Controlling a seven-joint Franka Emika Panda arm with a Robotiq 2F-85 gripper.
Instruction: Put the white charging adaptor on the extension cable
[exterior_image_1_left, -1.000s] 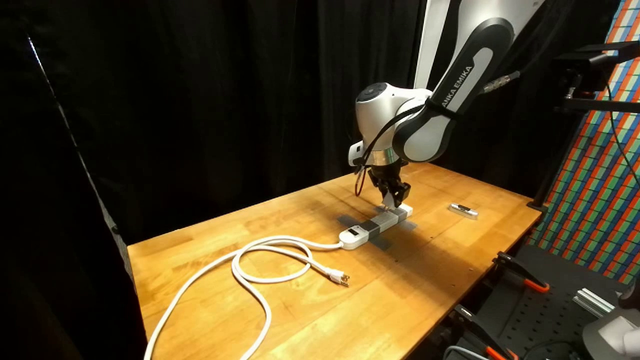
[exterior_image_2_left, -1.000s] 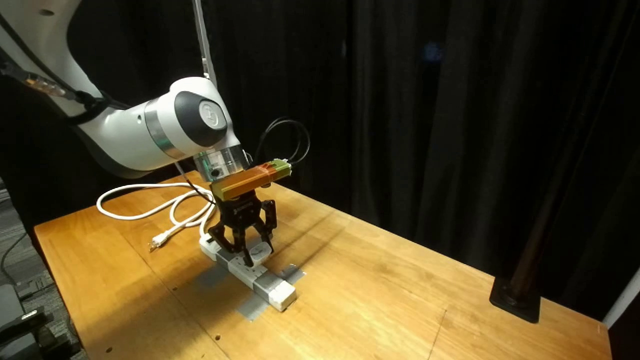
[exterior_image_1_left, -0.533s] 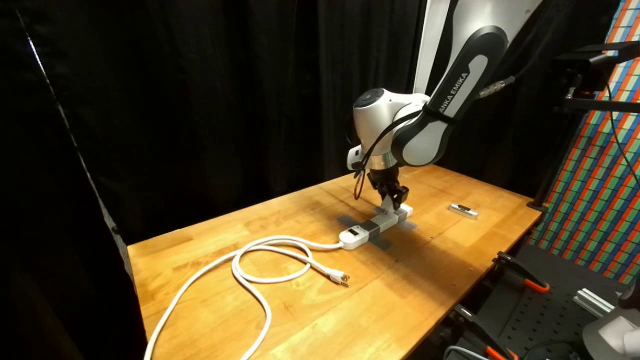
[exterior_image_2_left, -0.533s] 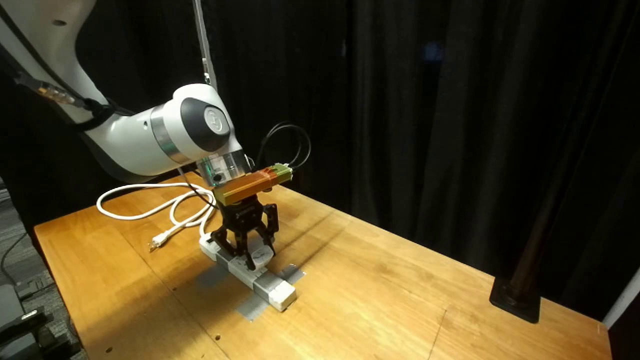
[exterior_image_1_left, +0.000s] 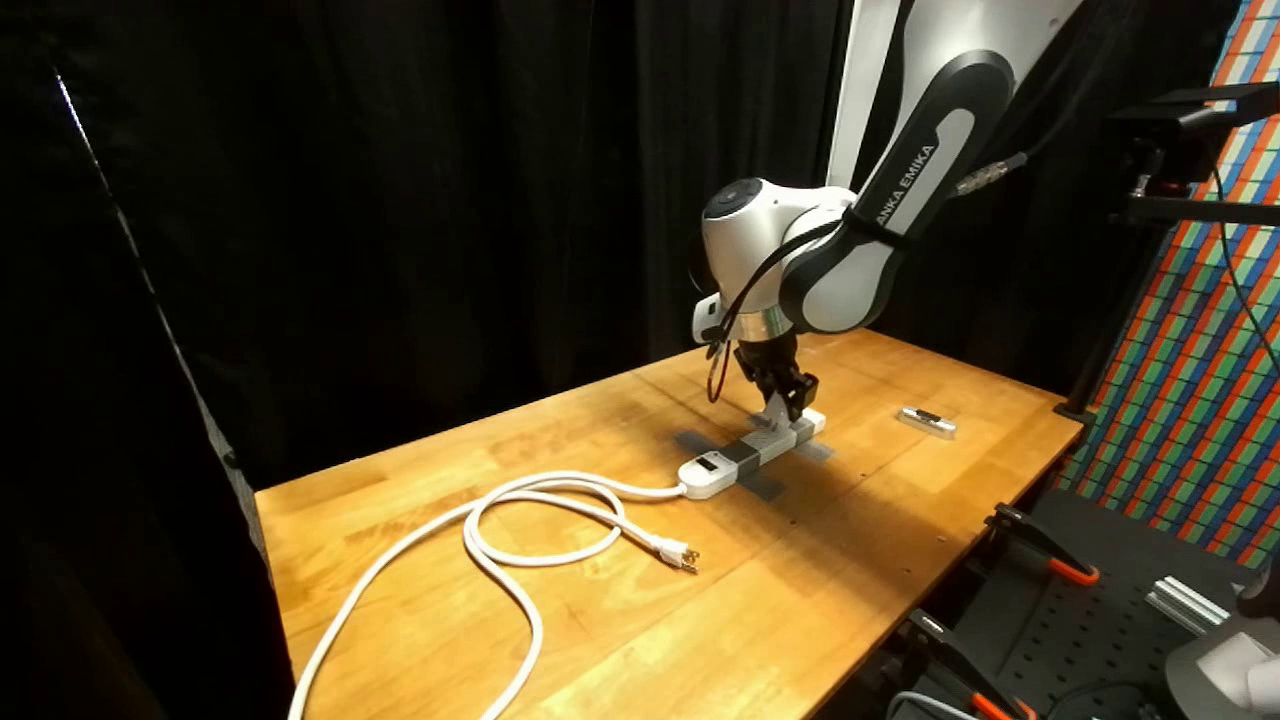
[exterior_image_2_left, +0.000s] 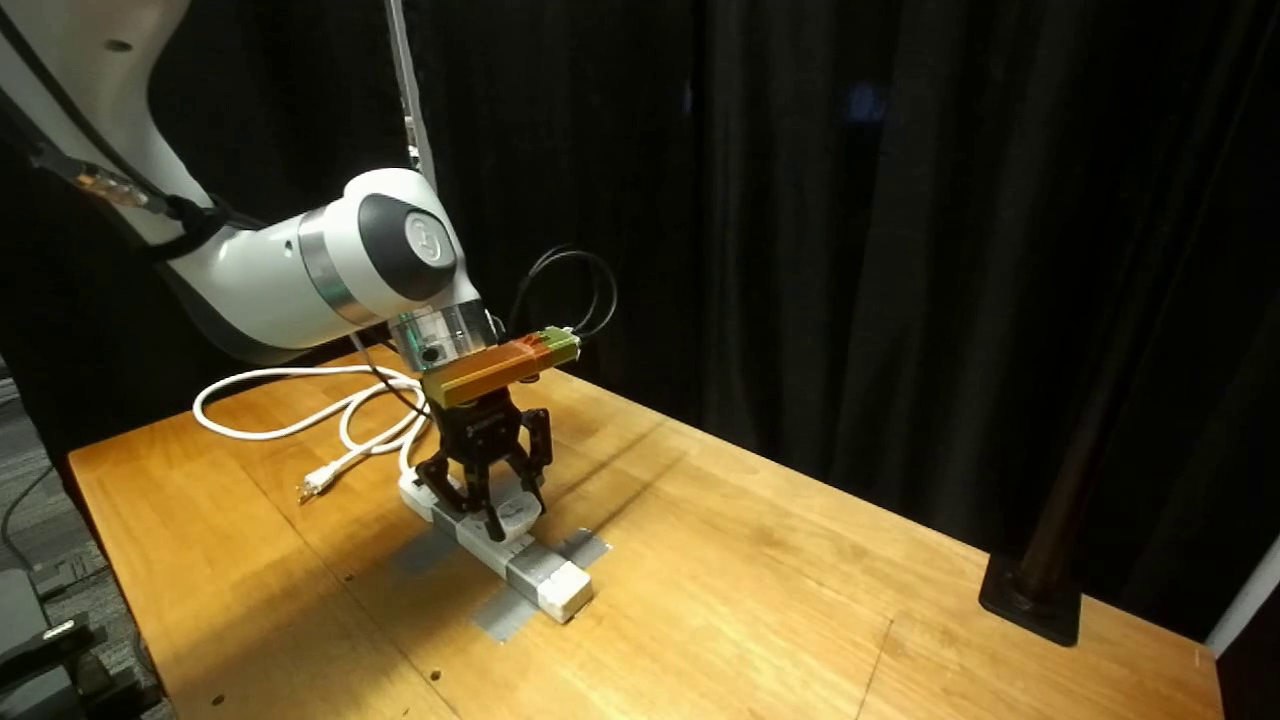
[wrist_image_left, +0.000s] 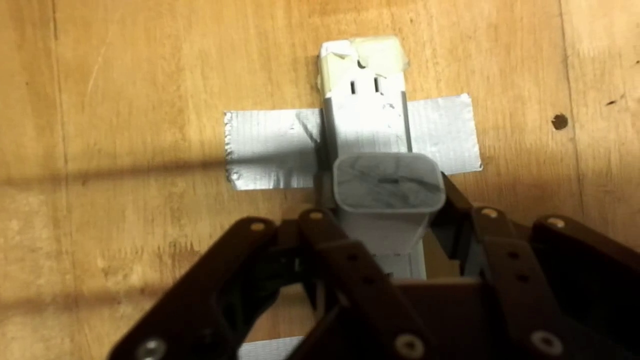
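The white charging adaptor (wrist_image_left: 389, 185) is a small block with a grey end face. It also shows in both exterior views (exterior_image_1_left: 776, 412) (exterior_image_2_left: 518, 514). My gripper (wrist_image_left: 389, 197) has its dark fingers closed on the adaptor's two sides; it shows in both exterior views (exterior_image_1_left: 790, 408) (exterior_image_2_left: 519, 522). The extension cable's white power strip (wrist_image_left: 365, 82) lies directly under the adaptor, taped to the table, and shows in both exterior views (exterior_image_1_left: 710, 474) (exterior_image_2_left: 566, 592). The adaptor is upright at the strip's top. Its prongs are hidden, so I cannot tell whether they sit in the slots.
Grey tape (wrist_image_left: 272, 145) crosses the strip. The white cord (exterior_image_1_left: 555, 560) loops over the wooden table (exterior_image_2_left: 760, 600), with its plug (exterior_image_1_left: 676, 553) lying loose. A small silver object (exterior_image_1_left: 927, 421) lies beyond the strip. A black stand base (exterior_image_2_left: 1030, 600) stands on the table.
My gripper has lowered with the adaptor onto the strip, then shifted very slightly left in both exterior views. The prongs visible a second ago are hidden now.
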